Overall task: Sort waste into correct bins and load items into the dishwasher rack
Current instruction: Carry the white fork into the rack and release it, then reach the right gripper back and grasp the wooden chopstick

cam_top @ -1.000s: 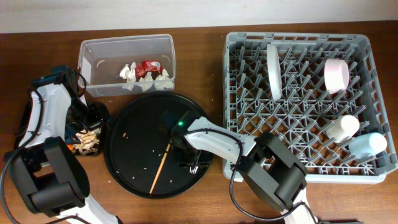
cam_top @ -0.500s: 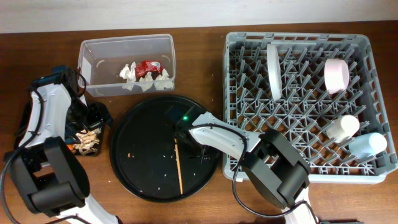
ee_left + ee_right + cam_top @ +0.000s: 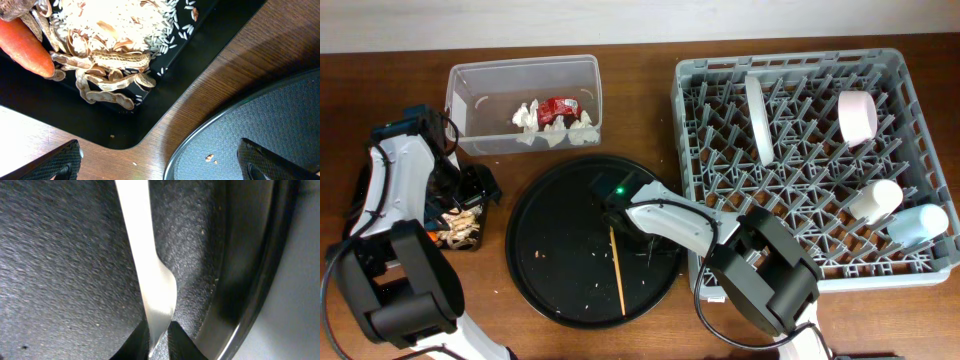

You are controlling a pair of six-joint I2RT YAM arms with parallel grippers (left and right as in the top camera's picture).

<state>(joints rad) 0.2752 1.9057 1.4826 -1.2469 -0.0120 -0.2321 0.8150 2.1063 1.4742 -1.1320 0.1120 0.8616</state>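
Note:
My right gripper (image 3: 638,242) is low over the large round black tray (image 3: 550,290), near its right rim. It is closing on the handle of the white plastic fork (image 3: 146,265), between the fingertips (image 3: 159,341). The wooden chopstick (image 3: 617,268) lies loose on the round tray. My left gripper (image 3: 160,165) is open and empty above the table between the shallow black tray (image 3: 165,75) and the round tray (image 3: 260,135). That shallow tray (image 3: 478,186) holds a carrot (image 3: 25,45), rice (image 3: 120,20) and brown scraps (image 3: 105,85). The clear tub (image 3: 470,95) holds napkins (image 3: 530,120) and the red wrapper (image 3: 558,107).
The grey rack (image 3: 800,270) fills the right side. In it stand a white bowl on edge (image 3: 755,115), a pink bowl (image 3: 857,115), a white cup (image 3: 875,200) and a light blue cup (image 3: 920,225). Crumbs dot the round tray.
The round tray has slid right against the rack, which shifted and turned slightly. The chopstick swung from diagonal to nearly upright in the picture. My right gripper moved right. The left arm stayed.

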